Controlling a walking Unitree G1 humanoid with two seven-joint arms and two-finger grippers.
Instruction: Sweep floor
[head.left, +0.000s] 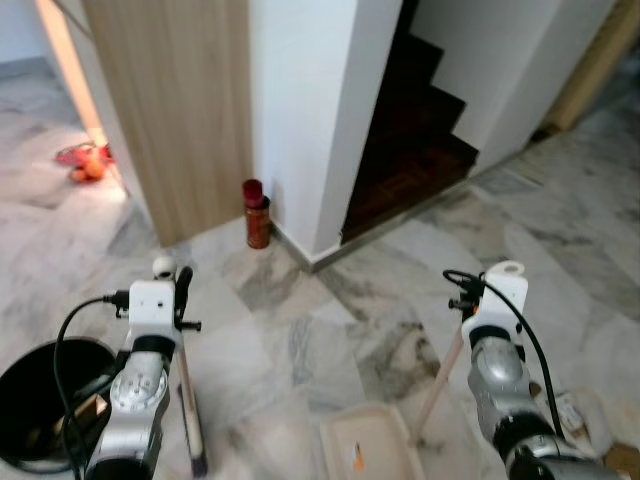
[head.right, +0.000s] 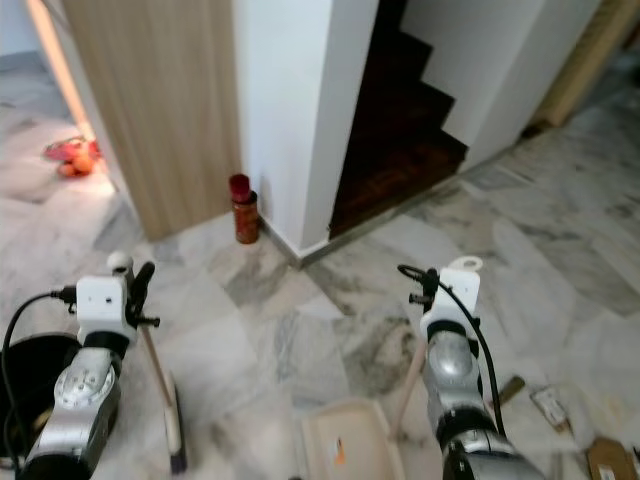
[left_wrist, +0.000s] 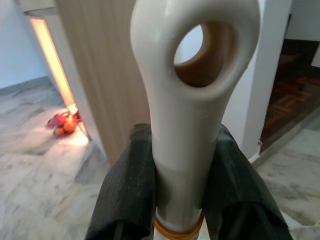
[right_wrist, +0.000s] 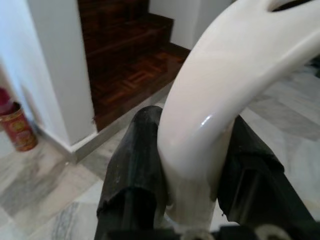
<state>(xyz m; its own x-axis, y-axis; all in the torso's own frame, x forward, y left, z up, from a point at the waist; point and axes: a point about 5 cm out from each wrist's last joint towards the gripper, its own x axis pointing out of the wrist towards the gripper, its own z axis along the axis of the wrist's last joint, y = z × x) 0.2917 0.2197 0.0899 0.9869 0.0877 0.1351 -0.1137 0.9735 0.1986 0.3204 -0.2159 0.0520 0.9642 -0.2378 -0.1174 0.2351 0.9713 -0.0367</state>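
Both grippers (left_wrist: 180, 200) (right_wrist: 195, 195) upright, clamping broom (head.left: 188, 400) and dustpan (head.left: 372, 445) handles.

Even daylight, warm glare thru doorway (head.left: 75, 90) at left, stairwell (head.left: 410, 130) dark, wrist views' foreground blurry

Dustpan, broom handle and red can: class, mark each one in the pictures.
dustpan (head.left: 372, 448): left eye view, on its flat cream tray.
broom handle (left_wrist: 186, 120): left wrist view, on the cream shaft below the loop.
red can (head.left: 257, 215): left eye view, on its side.
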